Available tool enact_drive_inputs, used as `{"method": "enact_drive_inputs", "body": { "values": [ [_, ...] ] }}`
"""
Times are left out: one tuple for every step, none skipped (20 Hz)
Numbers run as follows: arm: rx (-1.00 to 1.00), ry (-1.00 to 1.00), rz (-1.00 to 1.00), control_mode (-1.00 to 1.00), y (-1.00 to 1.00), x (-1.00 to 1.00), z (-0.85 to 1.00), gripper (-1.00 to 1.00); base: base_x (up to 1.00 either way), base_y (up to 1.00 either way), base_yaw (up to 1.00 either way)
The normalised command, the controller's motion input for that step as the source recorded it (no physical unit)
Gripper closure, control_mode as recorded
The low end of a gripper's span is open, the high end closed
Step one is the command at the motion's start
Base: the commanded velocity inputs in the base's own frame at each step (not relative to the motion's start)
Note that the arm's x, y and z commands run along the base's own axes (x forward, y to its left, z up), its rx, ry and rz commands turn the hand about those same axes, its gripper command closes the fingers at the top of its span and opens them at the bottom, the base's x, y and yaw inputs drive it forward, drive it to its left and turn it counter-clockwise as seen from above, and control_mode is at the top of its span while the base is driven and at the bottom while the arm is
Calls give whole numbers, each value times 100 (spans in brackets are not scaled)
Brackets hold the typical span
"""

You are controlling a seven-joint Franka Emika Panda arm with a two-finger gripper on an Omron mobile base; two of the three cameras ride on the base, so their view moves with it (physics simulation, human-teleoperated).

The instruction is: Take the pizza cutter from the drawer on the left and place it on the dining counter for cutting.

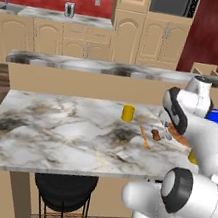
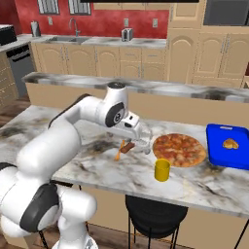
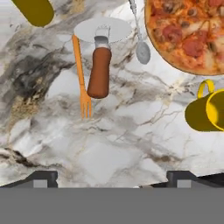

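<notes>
The pizza cutter [image 3: 100, 65] lies flat on the dining counter [image 3: 131, 140], just beside the pizza [image 3: 192, 35]. The gripper [image 3: 111, 177] hovers above it, jaws spread, empty. The cutter looks light and rigid; its wooden handle is probably the safest hold.

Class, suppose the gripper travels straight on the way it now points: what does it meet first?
Most likely bare marble of the dining counter, short of the pizza cutter. The open gripper points down at that patch; exact depth is unclear.

1. counter [image 2: 204, 187]: veined marble slab.
2. lying mid-slab: pizza cutter [image 3: 99, 65], orange fork [image 3: 81, 74] just beside it, spoon [image 3: 141, 43].
3. pizza [image 2: 179, 150], yellow mug [image 2: 162, 170] near the front edge, blue board [image 2: 228, 146] toward the right edge.
</notes>
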Motion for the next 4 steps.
{"method": "enact_drive_inputs", "body": {
  "values": [
    [-4, 0, 2, -100, 64, -48, 61, -100, 0, 0, 0],
    [-2, 0, 2, -100, 59, -47, 61, -100, 0, 0, 0],
    [-1, 0, 2, -100, 59, -47, 64, -100, 0, 0, 0],
    [0, 0, 2, -100, 59, -44, 65, -100, 0, 0, 0]
  ]
}}
